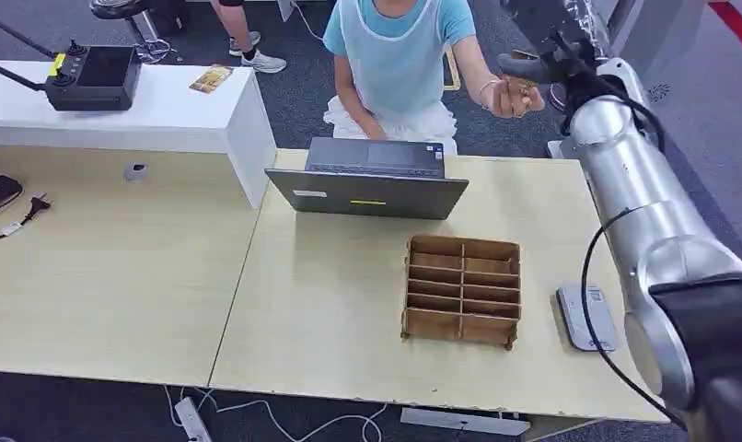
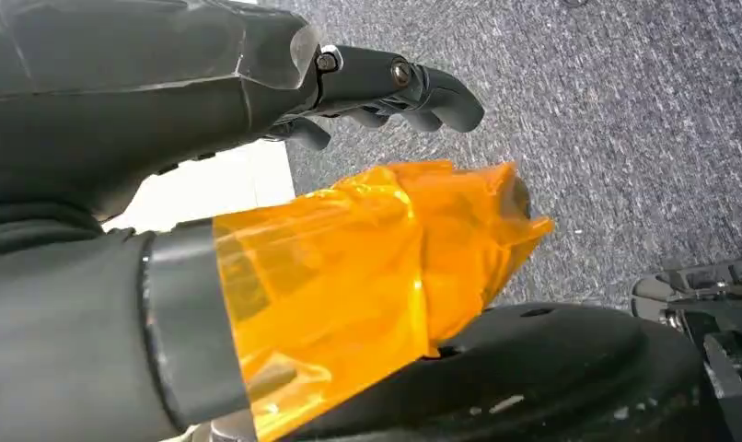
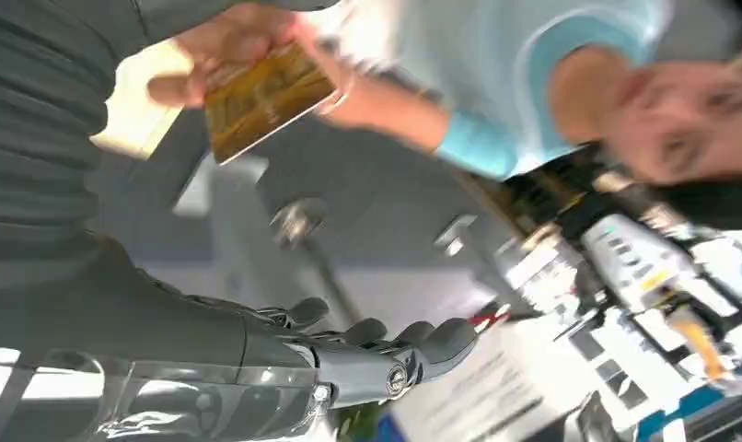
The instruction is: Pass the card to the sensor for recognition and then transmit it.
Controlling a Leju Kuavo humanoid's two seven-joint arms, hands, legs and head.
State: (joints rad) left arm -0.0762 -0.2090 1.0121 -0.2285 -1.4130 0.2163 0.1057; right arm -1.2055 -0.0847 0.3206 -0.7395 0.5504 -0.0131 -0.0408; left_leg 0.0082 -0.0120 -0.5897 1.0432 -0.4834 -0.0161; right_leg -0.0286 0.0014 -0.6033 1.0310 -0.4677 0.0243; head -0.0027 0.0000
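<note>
The card [image 3: 266,97], yellow-brown, is pinched in the person's hand [image 3: 222,44] just beyond my right hand [image 3: 386,354]. My right hand's dark fingers are stretched out and apart, with nothing in them. In the head view my right hand [image 1: 544,64] is raised at the far right, past the table's back edge, close beside the person's fist [image 1: 515,96]. The grey sensor pad [image 1: 586,318] lies flat on the table near my right arm. My left hand [image 2: 386,87] hangs over the carpet, fingers loosely extended and holding nothing, its thumb wrapped in orange film [image 2: 367,276].
A wooden compartment box [image 1: 461,288] stands mid-table, with a grey laptop [image 1: 372,180] behind it, facing the seated person [image 1: 395,55]. A white side table [image 1: 165,115] at the back left carries a black controller [image 1: 91,78] and another card [image 1: 211,79].
</note>
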